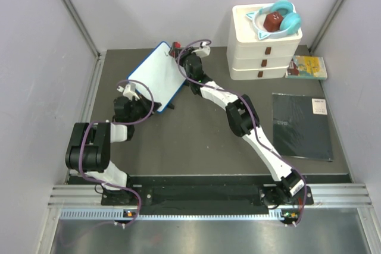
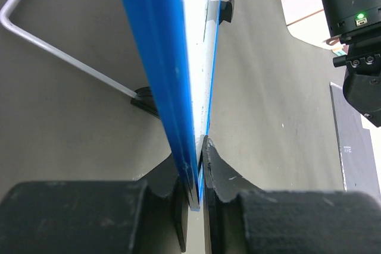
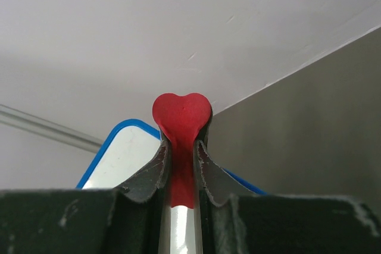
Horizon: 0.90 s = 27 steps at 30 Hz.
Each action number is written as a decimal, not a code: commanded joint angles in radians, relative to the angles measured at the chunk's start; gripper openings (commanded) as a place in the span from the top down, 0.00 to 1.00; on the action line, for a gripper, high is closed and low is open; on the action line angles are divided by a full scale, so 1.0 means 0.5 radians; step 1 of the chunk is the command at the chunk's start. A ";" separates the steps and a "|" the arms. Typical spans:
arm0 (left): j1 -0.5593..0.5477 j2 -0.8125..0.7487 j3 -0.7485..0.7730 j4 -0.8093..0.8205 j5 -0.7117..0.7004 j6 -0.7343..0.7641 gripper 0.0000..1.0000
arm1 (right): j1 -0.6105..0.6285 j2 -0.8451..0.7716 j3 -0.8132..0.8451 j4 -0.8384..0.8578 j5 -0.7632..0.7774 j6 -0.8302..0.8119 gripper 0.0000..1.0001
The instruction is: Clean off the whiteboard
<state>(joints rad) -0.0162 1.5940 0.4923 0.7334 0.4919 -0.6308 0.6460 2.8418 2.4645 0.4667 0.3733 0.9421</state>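
Note:
The whiteboard (image 1: 158,74) is white with a thin blue frame and stands tilted at the back left; its face shows a small dark mark near the top. My left gripper (image 1: 136,92) is shut on its lower edge; the left wrist view shows the blue edge (image 2: 161,69) clamped between the fingers (image 2: 220,173). My right gripper (image 1: 182,53) is at the board's upper right corner, shut on a red heart-shaped eraser. The board's corner (image 3: 122,150) shows just behind the eraser.
A stack of white drawers (image 1: 264,44) with teal headphones (image 1: 280,16) stands at the back right. A yellow-green booklet (image 1: 308,67) lies beside it. A flat black pad (image 1: 302,125) lies at the right. Grey walls close the sides.

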 commanded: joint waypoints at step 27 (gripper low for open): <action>-0.124 0.086 -0.083 -0.635 0.139 0.209 1.00 | 0.165 0.020 0.124 0.539 0.116 -0.016 1.00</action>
<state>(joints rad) -0.0315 1.5936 0.4969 0.7334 0.4728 -0.5995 0.6987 2.8418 2.4760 0.6411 0.4355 0.9215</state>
